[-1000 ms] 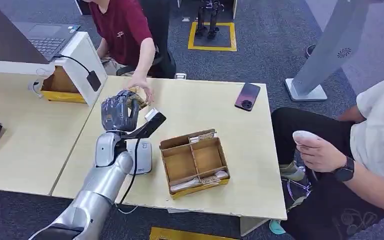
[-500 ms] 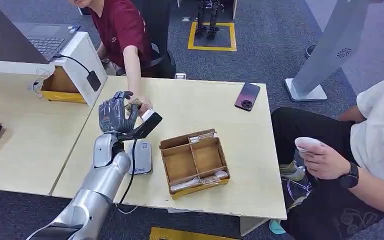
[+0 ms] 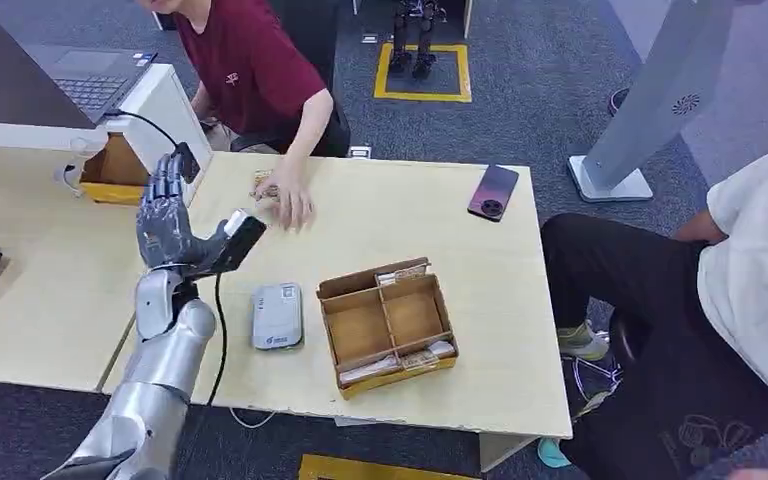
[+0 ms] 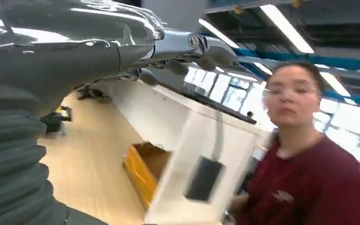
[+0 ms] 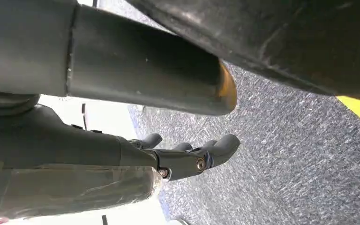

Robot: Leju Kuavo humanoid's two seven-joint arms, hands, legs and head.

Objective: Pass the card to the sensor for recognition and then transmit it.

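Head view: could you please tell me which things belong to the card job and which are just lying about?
Job: card reader; card-like item by the person's hand; left hand, empty.
Lying about: compartment box; phone; laptop.

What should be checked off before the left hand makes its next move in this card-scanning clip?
1. Left hand free: ok, its fingers point upward and apart with nothing in them.
2. Card located: cannot tell; something small lies by the person's hand, too small to name.
3. Sensor unobstructed: ok, it lies flat on the table with nothing on it.
4. Path clear of the person: not ok, the person's hand rests on the table just beyond the left hand.
5. Right hand idle: ok, it hangs over the carpet and holds nothing.
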